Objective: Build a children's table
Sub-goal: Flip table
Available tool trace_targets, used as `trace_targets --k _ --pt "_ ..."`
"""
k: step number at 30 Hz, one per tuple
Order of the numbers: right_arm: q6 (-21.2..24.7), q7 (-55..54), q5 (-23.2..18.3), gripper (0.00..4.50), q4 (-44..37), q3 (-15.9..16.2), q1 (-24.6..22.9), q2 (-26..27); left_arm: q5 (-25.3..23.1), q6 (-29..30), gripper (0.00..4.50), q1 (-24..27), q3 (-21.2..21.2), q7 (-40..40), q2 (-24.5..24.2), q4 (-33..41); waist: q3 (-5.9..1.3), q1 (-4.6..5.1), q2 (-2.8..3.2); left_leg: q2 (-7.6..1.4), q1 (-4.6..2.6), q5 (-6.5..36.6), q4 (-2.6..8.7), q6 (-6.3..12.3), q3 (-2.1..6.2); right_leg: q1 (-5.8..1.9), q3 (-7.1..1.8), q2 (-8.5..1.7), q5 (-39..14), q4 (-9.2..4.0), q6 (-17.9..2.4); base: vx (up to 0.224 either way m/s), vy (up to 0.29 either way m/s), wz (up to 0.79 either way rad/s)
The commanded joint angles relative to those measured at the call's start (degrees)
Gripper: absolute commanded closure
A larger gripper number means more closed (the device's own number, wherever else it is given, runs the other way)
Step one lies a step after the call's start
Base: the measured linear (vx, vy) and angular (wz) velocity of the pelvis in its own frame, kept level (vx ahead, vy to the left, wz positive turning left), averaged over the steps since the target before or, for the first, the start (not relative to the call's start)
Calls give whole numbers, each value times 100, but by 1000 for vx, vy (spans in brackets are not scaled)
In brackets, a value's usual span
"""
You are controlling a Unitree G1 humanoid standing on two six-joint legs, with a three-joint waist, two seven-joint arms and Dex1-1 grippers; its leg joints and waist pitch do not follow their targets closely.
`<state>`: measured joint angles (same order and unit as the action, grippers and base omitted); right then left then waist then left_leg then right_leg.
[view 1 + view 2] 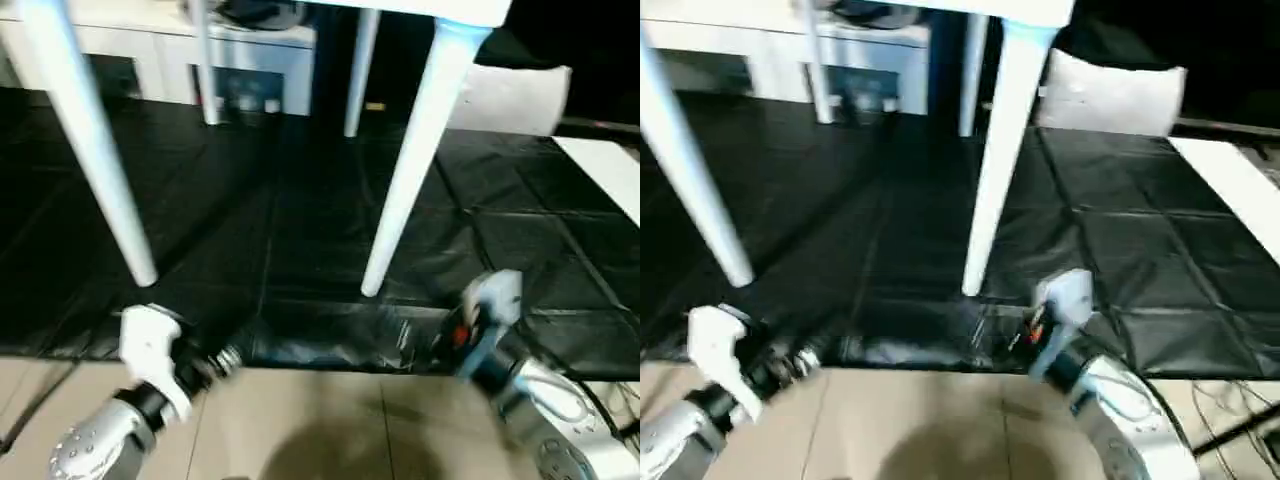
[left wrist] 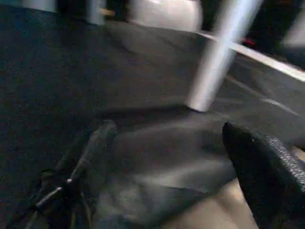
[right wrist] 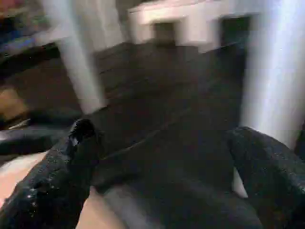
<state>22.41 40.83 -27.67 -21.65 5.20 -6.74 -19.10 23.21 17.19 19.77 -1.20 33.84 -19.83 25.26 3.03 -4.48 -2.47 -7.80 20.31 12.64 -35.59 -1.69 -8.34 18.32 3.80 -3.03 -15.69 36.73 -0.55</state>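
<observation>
- Far left of the head view: one white tapered table leg [image 1: 95, 150] slants from the upper left corner down to the black floor mat [image 1: 260, 250], its foot resting on the mat.
- Lower left: the robot's left end effector [image 2: 167, 162], on a silver forearm with a white wrist block, hovers over the near edge of the mat. In its wrist view the two black fingers [image 2: 267, 176] stand wide apart with nothing between them.
- Upper left of centre: two more white legs, one [image 1: 200, 60] and another [image 1: 360, 70], stand farther back on the mat.
- Top centre: the white top of the children's table [image 1: 420, 8] runs along the upper edge; the table stands upright on the mat. Four legs are counted in all.
- Right of centre: the fourth leg [image 1: 415, 150] slants down from the top to a foot on the mat, just beyond the right arm.
- Lower right: the right end effector [image 3: 157, 171] has its two black fingers [image 3: 52, 181] spread wide, holding nothing.
- Background, upper left: one white cabinet [image 1: 250, 60] with dark openings.
- Bottom: pale floor tiles [image 1: 300, 430] meet the mat's edge.
- No brand, label or writing can be read.
</observation>
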Motion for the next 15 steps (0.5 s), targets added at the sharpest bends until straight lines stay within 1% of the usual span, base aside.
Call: trace_targets --k 1,2,3,4,5,6,7,8,9,10,11,12,13,14,15 --pt "99 664 -99 0 30 182 69 -331 141 82 8 129 183 534 -238 123 -184 -1 105 -597 -6 1367 615 33 292 -52 -396 -631 -268 -494 -867 0 0 0" --pt "113 930 -54 0 101 314 105 -517 116 87 8 185 207 670 -367 115 -175 -7 112 -599 -14 1288 610 78 276 -43 -403 -632 -158 -494 -896 0 0 0" --pt "128 1159 -20 0 165 427 139 -684 103 73 8 230 225 781 -487 98 -171 -5 121 -598 -18 1257 604 117 272 -50 -399 -633 -101 -493 -940 0 0 0" --pt "69 1376 113 0 280 582 181 -851 62 88 8 282 242 876 -635 83 -157 -15 142 -597 -18 1273 602 137 270 -43 -404 -642 -109 -496 -961 0 0 0" --pt "-7 1537 225 0 385 691 213 -966 27 121 8 314 264 939 -753 88 -123 -23 152 -595 -17 1339 608 159 269 -36 -408 -642 -238 -511 -975 0 0 0" --pt "-78 1578 298 0 468 732 239 -995 16 155 8 323 271 954 -808 88 -112 -25 132 -600 -29 1456 613 141 256 -29 -418 -653 -480 -535 -1018 0 0 0" --pt "-98 1590 320 0 492 744 247 -1004 13 165 8 326 273 958 -824 88 -106 -33 136 -603 -34 1523 614 121 254 -22 -420 -665 -616 -541 -1046 0 0 0" --pt "-236 1463 449 0 686 729 320 -925 -94 78 8 320 177 783 -776 -2 -77 -48 136 -614 -38 1611 629 68 253 -2 -429 -680 -857 -564 -1075 0 0 0" --pt "-271 1302 497 0 774 689 358 -840 -172 75 8 284 115 607 -720 -101 -75 -49 132 -624 -48 1672 633 23 254 9 -434 -683 -985 -567 -1112 0 0 0" --pt "-252 956 566 0 889 594 409 -681 -309 74 8 225 63 371 -650 -216 -55 -44 111 -614 -46 1719 635 -2 251 14 -436 -683 -1146 -581 -1118 0 0 0" --pt "-248 899 577 0 907 578 417 -655 -331 74 8 216 56 334 -639 -233 -46 -43 124 -619 -48 1723 646 -27 256 23 -443 -680 -1220 -582 -1101 0 0 0" --pt "-203 572 509 0 971 419 438 -437 -336 121 8 131 -5 111 -503 -331 -54 -45 125 -604 -63 1715 637 -59 250 31 -449 -696 -1345 -593 -1086 0 0 0" --pt "-203 572 509 0 971 419 438 -437 -336 121 8 131 -5 111 -503 -331 -61 -48 123 -602 -66 1704 630 -68 252 32 -448 -695 -1369 -588 -1089 0 0 0" --pt "-182 292 392 0 999 265 425 -216 -338 131 8 28 -56 -110 -336 -392 -55 -58 143 -616 -59 1684 644 -81 258 25 -453 -692 -1351 -596 -1050 0 0 0" --pt "-264 307 378 0 988 278 376 -189 -316 124 8 -8 -28 -191 -290 -352 -71 -65 140 -616 -66 1639 641 -83 259 25 -447 -686 -1230 -583 -1049 0 0 0"
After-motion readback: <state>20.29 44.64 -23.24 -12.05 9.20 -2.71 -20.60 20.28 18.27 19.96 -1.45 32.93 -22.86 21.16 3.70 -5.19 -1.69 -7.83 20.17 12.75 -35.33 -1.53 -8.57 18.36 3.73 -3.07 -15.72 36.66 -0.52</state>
